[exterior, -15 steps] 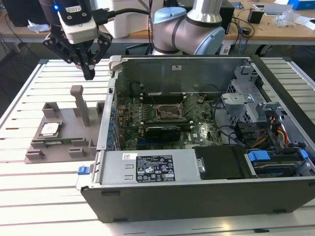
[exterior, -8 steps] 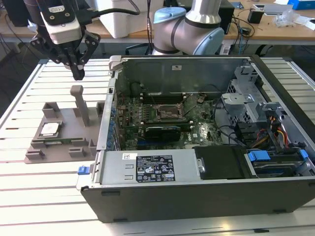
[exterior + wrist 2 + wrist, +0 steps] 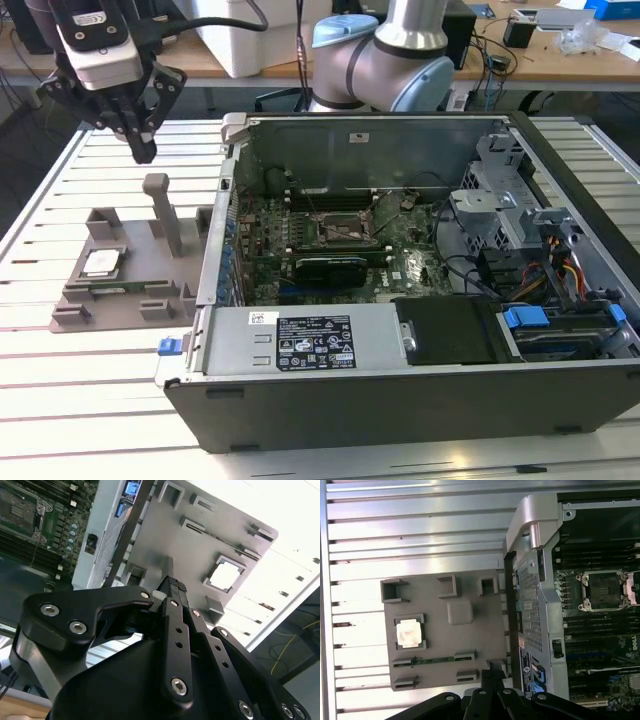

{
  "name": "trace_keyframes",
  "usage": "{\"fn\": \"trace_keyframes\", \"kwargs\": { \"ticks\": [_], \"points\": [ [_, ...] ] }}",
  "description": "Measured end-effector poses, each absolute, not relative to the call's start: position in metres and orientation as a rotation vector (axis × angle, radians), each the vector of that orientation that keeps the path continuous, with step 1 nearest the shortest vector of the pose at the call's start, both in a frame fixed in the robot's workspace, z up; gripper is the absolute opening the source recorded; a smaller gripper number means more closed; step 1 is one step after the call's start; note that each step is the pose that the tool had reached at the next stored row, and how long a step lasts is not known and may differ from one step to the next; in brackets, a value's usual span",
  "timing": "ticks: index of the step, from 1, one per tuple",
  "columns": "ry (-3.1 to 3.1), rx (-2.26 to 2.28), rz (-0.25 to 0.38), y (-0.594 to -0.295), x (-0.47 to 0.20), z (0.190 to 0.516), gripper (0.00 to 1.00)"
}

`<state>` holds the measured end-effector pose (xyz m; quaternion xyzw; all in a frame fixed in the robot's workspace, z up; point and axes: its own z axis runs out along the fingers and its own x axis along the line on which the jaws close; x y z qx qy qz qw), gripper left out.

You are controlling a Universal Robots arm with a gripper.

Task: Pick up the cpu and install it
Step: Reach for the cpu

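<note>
Tool [image 3: 142, 150] state: closed, nothing gripped. Position: above grey fixture [image 3: 150, 275] on tabletop [image 3: 80, 390], well apart from cpu [image 3: 101, 263] seated in fixture recess.

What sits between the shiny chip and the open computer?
In the first wrist view, a grey post stands on the fixture between the cpu and the computer case.

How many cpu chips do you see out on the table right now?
1. The cpu sits in a square pocket of the grey fixture plate, to the exterior view's left of the open computer case. More could be hidden inside the case.
</note>
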<state>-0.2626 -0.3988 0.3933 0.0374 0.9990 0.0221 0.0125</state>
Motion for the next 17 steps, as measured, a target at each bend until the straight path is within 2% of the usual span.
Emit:
{"fn": "trace_keyframes", "kwargs": {
  "ticks": [17],
  "points": [
    [3.114,0.117,0.069,-0.399,-0.295,0.393,0.11]
  ]
}}
